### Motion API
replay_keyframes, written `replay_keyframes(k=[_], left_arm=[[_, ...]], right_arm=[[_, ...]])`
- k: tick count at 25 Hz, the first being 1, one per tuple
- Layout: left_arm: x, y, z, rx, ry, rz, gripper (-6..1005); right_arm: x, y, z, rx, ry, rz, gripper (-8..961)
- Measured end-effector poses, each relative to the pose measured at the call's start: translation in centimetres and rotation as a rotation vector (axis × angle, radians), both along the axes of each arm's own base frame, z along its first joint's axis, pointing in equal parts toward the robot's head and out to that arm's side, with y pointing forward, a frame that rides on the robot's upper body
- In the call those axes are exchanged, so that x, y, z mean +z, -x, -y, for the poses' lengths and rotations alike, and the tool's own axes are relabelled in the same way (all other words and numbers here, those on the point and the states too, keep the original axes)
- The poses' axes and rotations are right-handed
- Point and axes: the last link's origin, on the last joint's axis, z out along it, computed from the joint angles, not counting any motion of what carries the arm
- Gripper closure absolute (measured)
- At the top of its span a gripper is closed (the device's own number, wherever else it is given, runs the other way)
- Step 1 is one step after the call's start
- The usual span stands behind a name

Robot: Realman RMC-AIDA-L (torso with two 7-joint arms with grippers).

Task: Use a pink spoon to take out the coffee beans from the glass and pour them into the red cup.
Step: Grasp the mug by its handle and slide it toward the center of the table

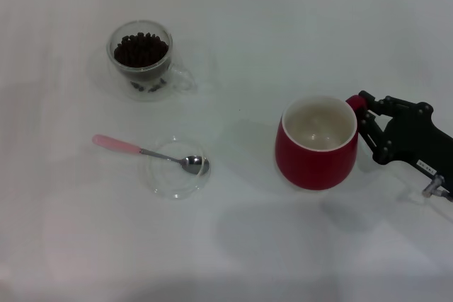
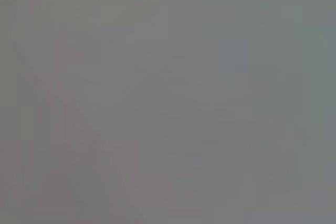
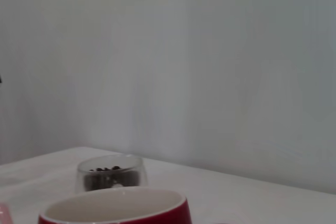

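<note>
The pink spoon (image 1: 117, 144) lies at front left, its metal bowl resting in a flat clear glass dish (image 1: 164, 180). Behind it stands the glass (image 1: 144, 79), filled with coffee beans (image 1: 141, 49), handle turned right. The red cup (image 1: 316, 159) is held upright just above the table at the right and looks empty inside. My right gripper (image 1: 365, 115) is at the cup's handle, on its right side. In the right wrist view the red cup's rim (image 3: 115, 208) is close, with the glass (image 3: 109, 174) beyond. My left gripper is out of view, and the left wrist view is a blank grey.
All the things but the red cup stand on a white table (image 1: 233, 245). A plain pale wall (image 3: 210, 66) rises behind the table in the right wrist view.
</note>
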Motion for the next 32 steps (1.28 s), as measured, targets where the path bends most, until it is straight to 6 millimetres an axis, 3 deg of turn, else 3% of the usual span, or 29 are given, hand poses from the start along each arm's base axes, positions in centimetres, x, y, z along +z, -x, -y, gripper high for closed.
replay_keyframes(k=[22,32], left_arm=[[-0.1,0.1,1.2,-0.018,-0.014,0.011,112],[-0.1,0.3,1.5,-0.011,-0.015,0.01,111]], right_arm=[[-2.1,2.3,-0.8,0.161,0.192,0.034,791],[-2.4,2.3,-1.0,0.171,0.209,0.068,791]])
